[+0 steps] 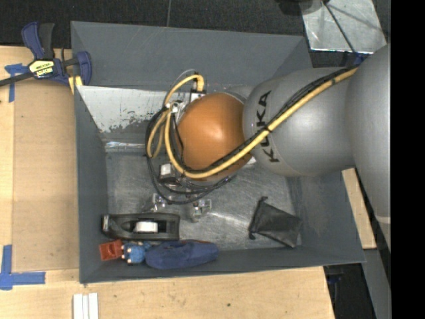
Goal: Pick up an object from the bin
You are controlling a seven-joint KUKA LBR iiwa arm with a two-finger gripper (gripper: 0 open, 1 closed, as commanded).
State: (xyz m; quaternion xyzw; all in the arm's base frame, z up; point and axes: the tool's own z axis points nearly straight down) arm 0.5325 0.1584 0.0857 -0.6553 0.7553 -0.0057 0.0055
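Arm [312,128] reaches down into bin [199,52], end effector [180,203] near floor.

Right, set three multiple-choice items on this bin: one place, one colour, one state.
1. Where in the bin lies the black folded piece? A. left corner B. right side C. on the rim
2. What colour is the cloth bundle? A. yellow B. white C. dark blue
3. How is the black tape dispenser? A. flat on the floor B. lifted in the air C. standing on the rim
Answers: 1 B, it lies right of the gripper. 2 C, dark blue by the near wall. 3 A, it rests on the bin floor.
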